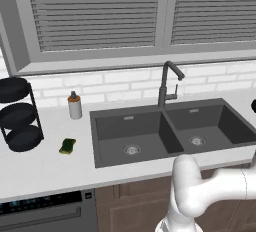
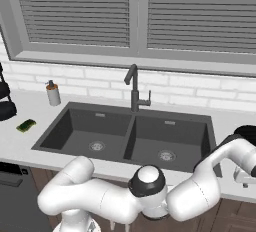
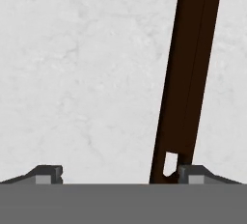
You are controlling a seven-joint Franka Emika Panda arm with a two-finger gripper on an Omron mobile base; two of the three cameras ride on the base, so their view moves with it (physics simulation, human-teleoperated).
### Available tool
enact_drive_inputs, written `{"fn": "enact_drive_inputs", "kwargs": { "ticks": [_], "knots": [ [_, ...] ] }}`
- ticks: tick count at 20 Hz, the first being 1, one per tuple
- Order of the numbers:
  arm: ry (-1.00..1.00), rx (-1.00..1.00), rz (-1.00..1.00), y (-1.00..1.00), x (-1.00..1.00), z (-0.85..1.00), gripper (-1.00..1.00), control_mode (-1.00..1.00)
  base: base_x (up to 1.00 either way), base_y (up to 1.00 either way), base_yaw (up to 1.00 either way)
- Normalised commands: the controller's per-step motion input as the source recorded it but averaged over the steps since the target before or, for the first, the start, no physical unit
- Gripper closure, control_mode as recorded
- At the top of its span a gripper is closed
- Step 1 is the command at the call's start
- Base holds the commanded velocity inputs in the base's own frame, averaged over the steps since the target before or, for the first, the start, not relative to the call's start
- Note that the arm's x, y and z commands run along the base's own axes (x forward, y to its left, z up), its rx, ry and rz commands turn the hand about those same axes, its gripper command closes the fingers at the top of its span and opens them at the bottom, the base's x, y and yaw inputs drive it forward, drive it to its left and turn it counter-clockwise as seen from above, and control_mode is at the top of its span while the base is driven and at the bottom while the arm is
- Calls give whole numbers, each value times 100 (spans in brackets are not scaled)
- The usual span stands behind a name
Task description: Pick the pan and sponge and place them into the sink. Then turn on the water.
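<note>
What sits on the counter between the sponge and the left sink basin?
Nothing: in the left base view the white counter between the sponge and the sink is bare.

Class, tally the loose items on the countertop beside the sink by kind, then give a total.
Sponge: 1
Soap dispenser: 1
Tiered rack: 1
Pan: 1, its handle between the open gripper tips
Total: 4

We see the sponge [image 1: 67, 146] lying on the counter [image 1: 45, 168] between the sink's [image 1: 172, 128] left edge and the black tiered rack [image 1: 19, 113].
</note>
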Motion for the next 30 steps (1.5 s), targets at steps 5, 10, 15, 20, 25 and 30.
{"fn": "enact_drive_inputs", "kwargs": {
  "ticks": [5,10,15,20,25,30],
  "knots": [
    [-4,0,0,0,13,-51,-100,-100,0,0,0],
    [-17,0,0,0,19,-28,-100,-100,0,0,0],
    [-30,0,0,-2,27,-27,-100,-100,0,0,0],
    [-8,-5,0,-9,29,-70,-100,-100,0,0,0],
    [0,-5,0,-7,24,-80,100,-100,0,0,0],
    [0,-3,0,1,1,-79,100,-100,0,0,0]
  ]
}}
